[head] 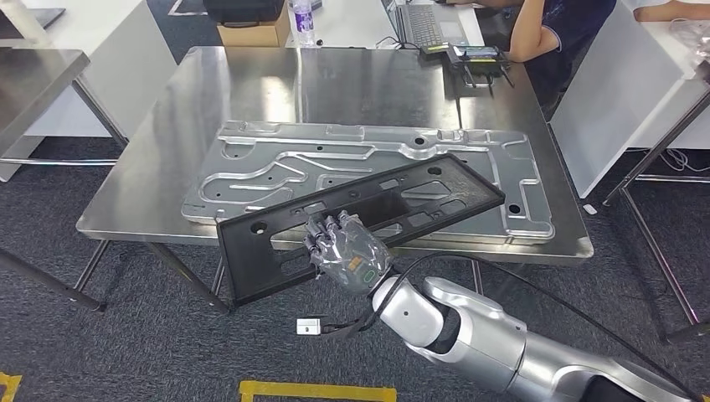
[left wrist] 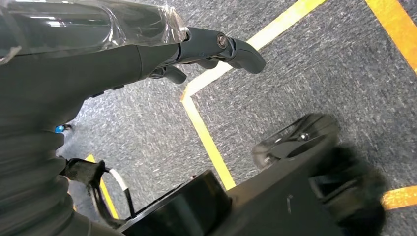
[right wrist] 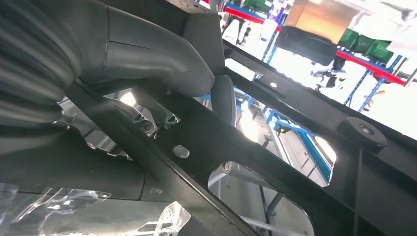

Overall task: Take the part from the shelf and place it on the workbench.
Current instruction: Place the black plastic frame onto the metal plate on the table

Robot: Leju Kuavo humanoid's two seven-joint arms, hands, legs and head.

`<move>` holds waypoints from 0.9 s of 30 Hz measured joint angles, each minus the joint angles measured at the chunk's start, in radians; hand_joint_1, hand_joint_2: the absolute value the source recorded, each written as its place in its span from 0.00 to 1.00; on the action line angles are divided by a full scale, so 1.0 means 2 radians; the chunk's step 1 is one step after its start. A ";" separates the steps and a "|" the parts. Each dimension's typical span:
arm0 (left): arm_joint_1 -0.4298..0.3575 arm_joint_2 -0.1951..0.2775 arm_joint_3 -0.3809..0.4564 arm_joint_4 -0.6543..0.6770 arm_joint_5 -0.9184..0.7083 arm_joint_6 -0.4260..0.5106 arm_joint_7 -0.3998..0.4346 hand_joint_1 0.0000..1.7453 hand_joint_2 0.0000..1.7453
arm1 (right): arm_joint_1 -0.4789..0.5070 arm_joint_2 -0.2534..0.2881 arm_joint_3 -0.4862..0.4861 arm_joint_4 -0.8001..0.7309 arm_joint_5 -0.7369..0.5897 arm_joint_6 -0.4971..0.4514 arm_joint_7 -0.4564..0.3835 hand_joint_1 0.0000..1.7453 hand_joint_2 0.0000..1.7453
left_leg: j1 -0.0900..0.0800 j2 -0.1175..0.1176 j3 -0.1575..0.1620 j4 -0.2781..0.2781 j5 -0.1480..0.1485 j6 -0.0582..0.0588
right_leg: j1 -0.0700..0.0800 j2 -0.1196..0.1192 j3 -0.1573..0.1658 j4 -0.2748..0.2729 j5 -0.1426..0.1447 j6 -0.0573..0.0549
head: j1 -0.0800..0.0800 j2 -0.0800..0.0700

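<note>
1. The right hand [head: 350, 251] grips the black part [head: 360, 219], fingers curled over its near bar.
2. The part slants away from the hand, its far end over the silver plate [head: 368, 172] on the workbench [head: 251, 79].
3. The left hand [left wrist: 147, 44] hangs over the floor with nothing in it, fingers loosely bent.

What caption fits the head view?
Right hand holds black part tilted over metal plate on steel workbench.

Steel workbench [head: 251, 92] sits on grey carpet [head: 100, 352]. A big silver plate [head: 276, 163] lies flat across its near half. The black part [head: 268, 243] leans over the front edge, its far end held above that plate. At the back edge, a small dark device [head: 477, 57].
</note>
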 joint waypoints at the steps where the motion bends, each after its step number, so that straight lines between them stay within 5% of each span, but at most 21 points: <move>1: 0.000 0.000 0.000 0.000 0.000 0.000 0.000 0.00 1.00 | -0.001 0.000 0.000 -0.001 0.000 0.000 0.000 1.00 1.00 | -0.001 0.000 0.011 -0.025 0.008 0.002 | 0.001 0.000 0.001 0.000 -0.001 0.002 | 0.000 0.000; 6: 0.003 0.000 0.000 0.000 0.000 0.000 -0.001 0.00 1.00 | -0.006 -0.004 -0.001 -0.007 0.000 0.004 0.000 1.00 1.00 | -0.003 -0.003 0.023 -0.042 0.008 0.015 | 0.000 -0.001 0.000 0.009 -0.011 0.015 | 0.001 0.000; 10: 0.003 0.000 0.000 0.000 -0.002 -0.001 -0.001 0.00 1.00 | -0.008 -0.009 -0.001 -0.009 0.000 0.007 0.001 1.00 1.00 | -0.004 -0.002 0.029 -0.044 0.005 0.025 | 0.001 -0.001 -0.063 0.133 -0.063 0.018 | 0.002 0.000; 11: 0.004 -0.001 0.000 0.000 -0.002 -0.001 -0.001 0.00 1.00 | -0.008 -0.010 -0.001 -0.009 0.000 0.008 0.001 1.00 1.00 | -0.005 -0.003 0.030 -0.044 0.004 0.026 | 0.001 -0.001 -0.075 0.152 -0.065 0.018 | 0.002 0.000; 13: 0.005 -0.001 0.000 0.000 -0.003 -0.001 -0.001 0.00 1.00 | -0.007 -0.013 -0.001 -0.009 0.000 0.010 0.001 1.00 1.00 | -0.006 -0.004 0.034 -0.044 0.001 0.026 | 0.001 -0.001 -0.070 0.128 -0.040 0.016 | 0.002 0.000; 16: 0.005 -0.001 0.000 0.000 -0.004 -0.001 -0.002 0.00 1.00 | -0.007 -0.016 -0.001 -0.009 0.000 0.011 0.001 1.00 1.00 | -0.008 -0.006 0.040 -0.043 -0.005 0.022 | 0.002 -0.001 -0.021 0.021 0.009 0.010 | 0.002 0.000; 21: 0.005 0.000 0.000 0.000 -0.003 -0.002 -0.002 0.00 1.00 | -0.008 -0.020 -0.003 -0.011 0.000 0.012 0.005 1.00 1.00 | -0.008 -0.005 0.037 -0.035 -0.016 0.010 | 0.003 -0.001 -0.010 -0.004 0.011 0.000 | 0.002 0.000; 23: 0.004 0.000 0.000 0.000 -0.003 -0.002 -0.002 0.00 1.00 | -0.008 -0.021 -0.004 -0.013 0.000 0.012 0.006 1.00 1.00 | -0.005 -0.004 0.016 0.009 -0.039 0.004 | 0.001 -0.001 -0.008 -0.005 0.011 -0.003 | 0.001 0.000; 25: 0.004 0.000 0.000 0.000 -0.003 -0.002 -0.002 0.00 1.00 | -0.007 -0.022 -0.005 -0.013 0.000 0.012 0.006 1.00 1.00 | -0.002 -0.003 -0.022 0.082 -0.066 -0.001 | 0.000 -0.001 -0.007 -0.005 0.009 -0.005 | 0.000 0.000; 27: 0.002 0.000 0.001 0.000 -0.004 -0.003 -0.003 0.00 1.00 | -0.005 -0.023 -0.005 -0.013 0.000 0.012 0.006 1.00 1.00 | 0.000 -0.002 -0.042 0.110 -0.065 -0.004 | 0.000 -0.001 -0.005 -0.005 0.006 -0.005 | 0.000 0.000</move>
